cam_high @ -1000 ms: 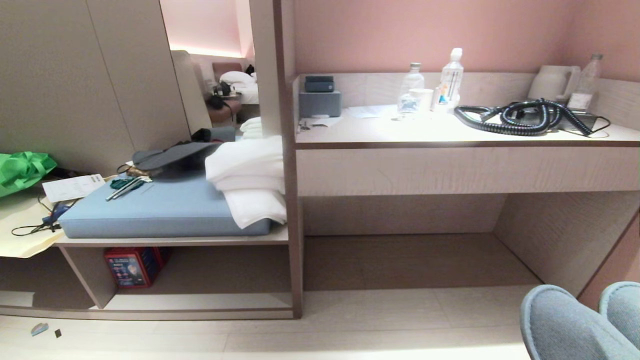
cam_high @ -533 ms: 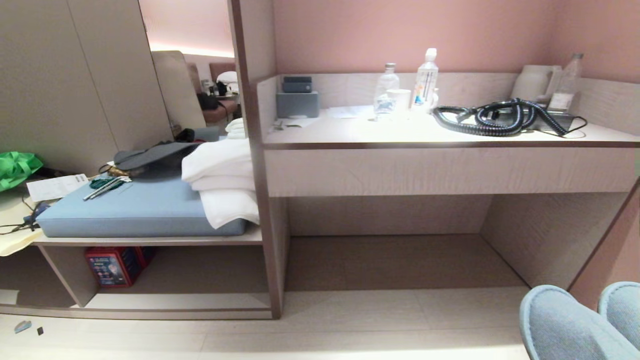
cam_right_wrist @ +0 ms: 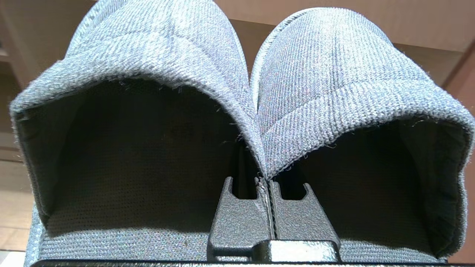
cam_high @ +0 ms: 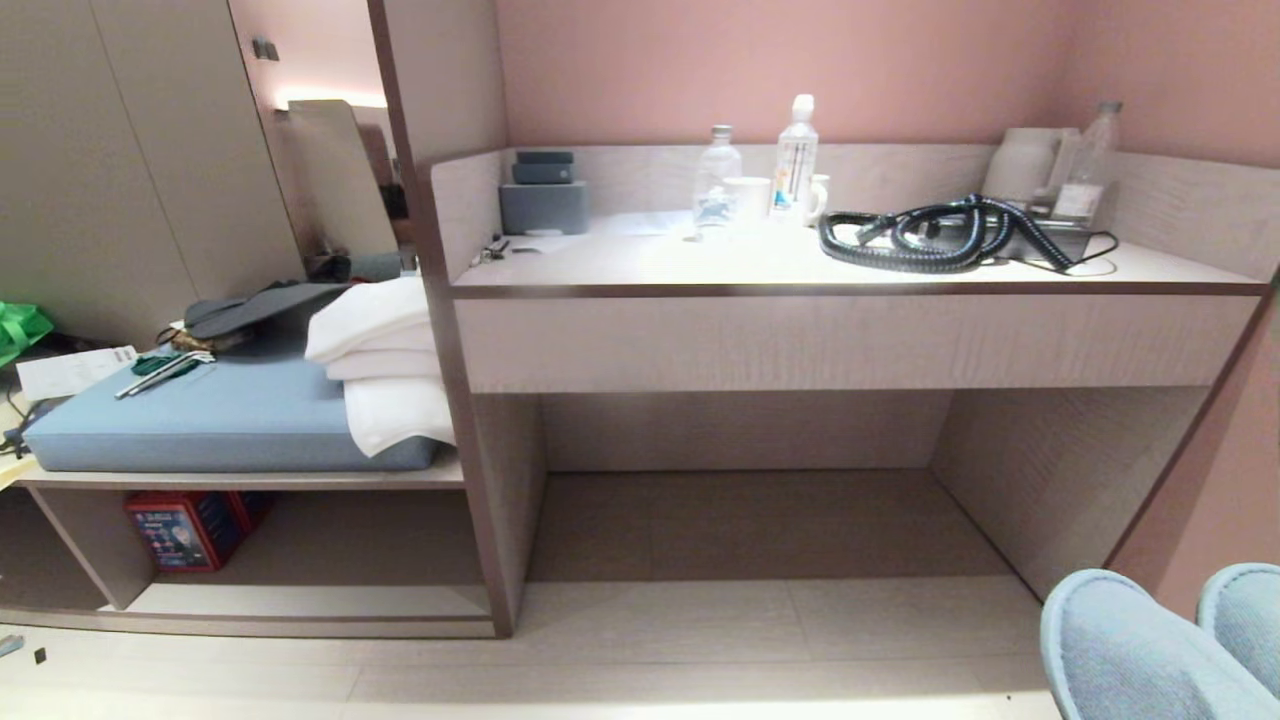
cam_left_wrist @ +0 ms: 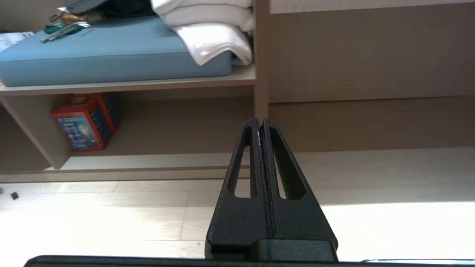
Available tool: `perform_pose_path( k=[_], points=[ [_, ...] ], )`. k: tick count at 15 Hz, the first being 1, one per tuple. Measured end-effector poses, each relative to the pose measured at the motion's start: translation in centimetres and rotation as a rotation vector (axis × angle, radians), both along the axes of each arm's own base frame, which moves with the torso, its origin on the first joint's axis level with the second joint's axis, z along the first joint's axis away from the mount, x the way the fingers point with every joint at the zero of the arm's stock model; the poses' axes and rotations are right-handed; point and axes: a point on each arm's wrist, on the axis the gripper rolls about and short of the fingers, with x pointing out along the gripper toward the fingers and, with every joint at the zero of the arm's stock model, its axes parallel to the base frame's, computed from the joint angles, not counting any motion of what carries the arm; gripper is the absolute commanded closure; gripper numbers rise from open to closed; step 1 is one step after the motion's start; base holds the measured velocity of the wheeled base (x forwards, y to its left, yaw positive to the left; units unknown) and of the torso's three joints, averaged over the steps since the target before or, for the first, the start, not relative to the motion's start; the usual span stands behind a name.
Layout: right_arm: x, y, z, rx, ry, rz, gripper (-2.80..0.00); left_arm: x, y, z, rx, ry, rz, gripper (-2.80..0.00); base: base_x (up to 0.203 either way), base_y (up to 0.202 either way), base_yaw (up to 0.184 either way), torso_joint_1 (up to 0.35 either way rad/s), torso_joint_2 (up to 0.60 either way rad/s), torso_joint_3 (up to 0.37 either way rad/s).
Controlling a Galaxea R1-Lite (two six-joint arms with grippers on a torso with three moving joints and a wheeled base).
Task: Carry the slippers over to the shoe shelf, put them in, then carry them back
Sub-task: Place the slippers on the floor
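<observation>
Bench: carrying bottles, a cup and a coiled black hose; a wide open recess sitting beneath it
Shoe shelf: lying low at the left, under a blue cushion
Slippers: riding side by side at the head view's lower right, inner edges pinched together
Right hand: clamping fully closed on the slippers
Left hand: sitting closed and empty above the floor

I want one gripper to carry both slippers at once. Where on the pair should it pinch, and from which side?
Pinch where the two inner side walls meet, coming from the open heel end. The right gripper holds the slippers exactly so: they lie side by side, toes pointing away, and their touching walls form one thin fold between the shut fingers.
</observation>
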Motion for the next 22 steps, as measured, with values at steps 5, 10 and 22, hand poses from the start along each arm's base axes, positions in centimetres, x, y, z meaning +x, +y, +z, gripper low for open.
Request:
perform_pose_path(
  k=[5, 10, 22],
  points=[
    [0.0, 0.0, 0.0, 0.0, 0.0, 0.001, 0.0, 0.0, 0.0, 0.0, -0.019, 0.0, 0.0, 0.0, 0.0, -0.156, 0.002, 0.0, 0.0, 0.003],
    [0.0, 0.0, -0.01, 0.0, 0.001, 0.001, 0.0, 0.0, 0.0, 0.02, -0.022, -0.001, 0.0, 0.0, 0.0, 0.0, 0.0, 0.0, 0.0, 0.0],
    [0.0, 0.0, -0.01, -0.001, 0.001, 0.0, 0.0, 0.0, 0.0, 0.02, -0.023, -0.002, 0.0, 0.0, 0.0, 0.0, 0.0, 0.003, 0.0, -0.185]
  ],
)
